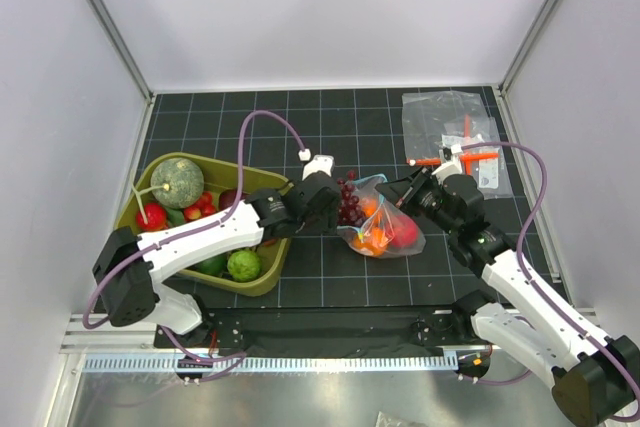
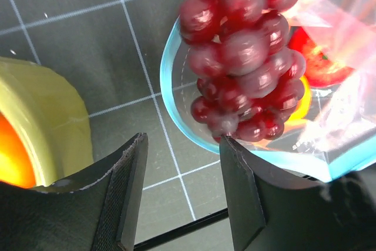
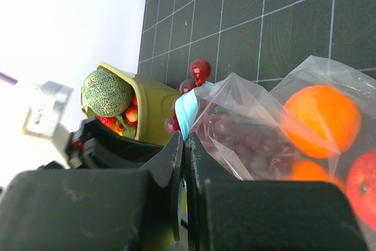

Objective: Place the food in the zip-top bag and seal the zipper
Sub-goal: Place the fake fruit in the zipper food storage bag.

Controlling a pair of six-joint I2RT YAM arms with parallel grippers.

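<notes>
Grapes (image 2: 247,57) at the zip-top bag (image 1: 385,227) mouth
Print on the packets (image 1: 445,117) is too small to read. The left tool (image 2: 182,145) gapes wide, holding nothing; the right tool (image 3: 183,145) is pinched tight on the zipper (image 3: 187,107).

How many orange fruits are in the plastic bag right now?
2. One orange fruit shows plainly through the bag; the other is partly hidden below it, beside the red fruit. More may be hidden.

My left gripper (image 1: 330,205) and right gripper (image 1: 403,194) flank the zip-top bag (image 1: 388,232).
Grapes (image 1: 348,203) sit at its ten o'clock edge.
</notes>
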